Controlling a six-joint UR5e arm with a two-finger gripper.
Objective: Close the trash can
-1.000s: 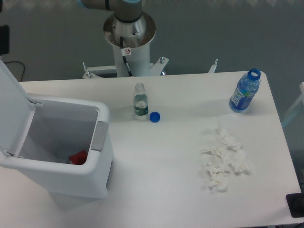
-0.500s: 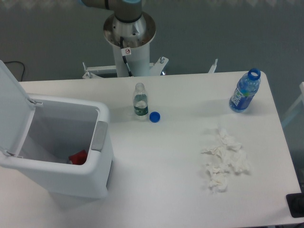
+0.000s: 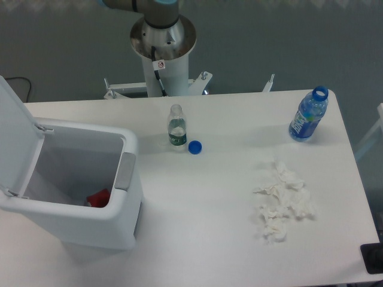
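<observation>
The trash can (image 3: 75, 191) stood at the lower left of the frame, its lid (image 3: 15, 140) raised at the left edge, so closing looked not yet begun; the next move would call for pushing that lid down. Only the arm's base (image 3: 163, 45) showed at top centre, the gripper out of view, so its state could not be told.

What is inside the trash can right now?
Through the open top of the trash can, a red object lies at the bottom by the front wall. That wall hides part of the floor, so more may lie there.
</observation>
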